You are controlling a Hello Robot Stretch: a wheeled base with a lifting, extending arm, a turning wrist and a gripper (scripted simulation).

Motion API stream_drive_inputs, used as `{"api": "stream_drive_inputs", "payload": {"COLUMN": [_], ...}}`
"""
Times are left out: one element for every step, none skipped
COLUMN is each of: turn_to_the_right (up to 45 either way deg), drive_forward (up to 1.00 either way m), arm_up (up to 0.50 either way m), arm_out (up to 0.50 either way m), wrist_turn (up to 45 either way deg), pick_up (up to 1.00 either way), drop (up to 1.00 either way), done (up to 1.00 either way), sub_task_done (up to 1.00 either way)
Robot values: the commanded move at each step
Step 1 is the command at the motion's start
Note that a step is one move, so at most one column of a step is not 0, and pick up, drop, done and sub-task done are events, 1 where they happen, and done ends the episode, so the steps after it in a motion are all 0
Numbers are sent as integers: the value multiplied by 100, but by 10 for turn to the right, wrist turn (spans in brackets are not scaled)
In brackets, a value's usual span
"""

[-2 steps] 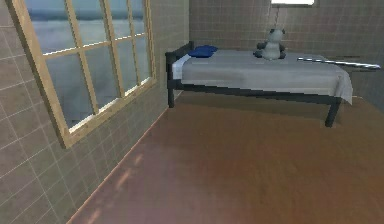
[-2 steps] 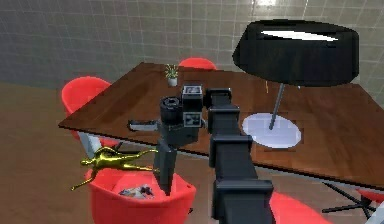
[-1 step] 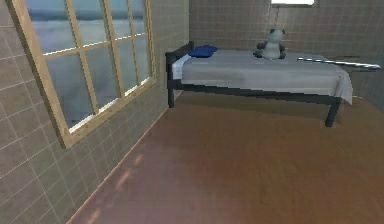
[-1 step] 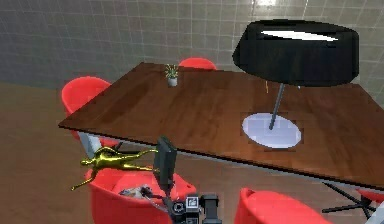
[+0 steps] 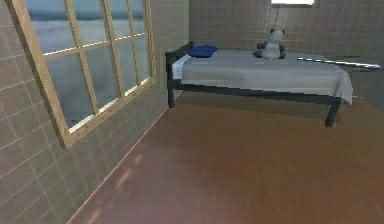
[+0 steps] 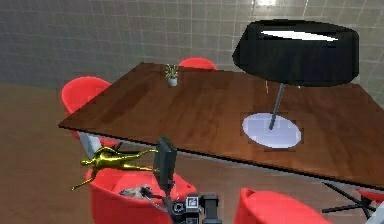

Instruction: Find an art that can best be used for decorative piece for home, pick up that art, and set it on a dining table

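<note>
Art piece (image 6: 100, 162), gold figurine, is hanging from your gripper (image 6: 148, 162) beside the dining table's (image 6: 200, 110) near edge; finger state: cannot tell. Risk: clipping that edge or the red chair (image 6: 115, 205), jarring it loose.

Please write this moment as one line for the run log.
gripper: holds gold figurine | position: by dining table near edge, close to red chair | placed: not yet
</note>
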Motion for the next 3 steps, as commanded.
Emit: {"api": "stream_drive_inputs", "payload": {"turn_to_the_right": [0,0,0], "drive_forward": [0,0,0], "arm_up": [10,26,0], "arm_out": [0,0,0], "wrist_turn": [0,0,-450], "pick_up": [0,0,0], "drop": [0,0,0], "done": [0,0,0], "sub_task_done": [0,0,0]}}
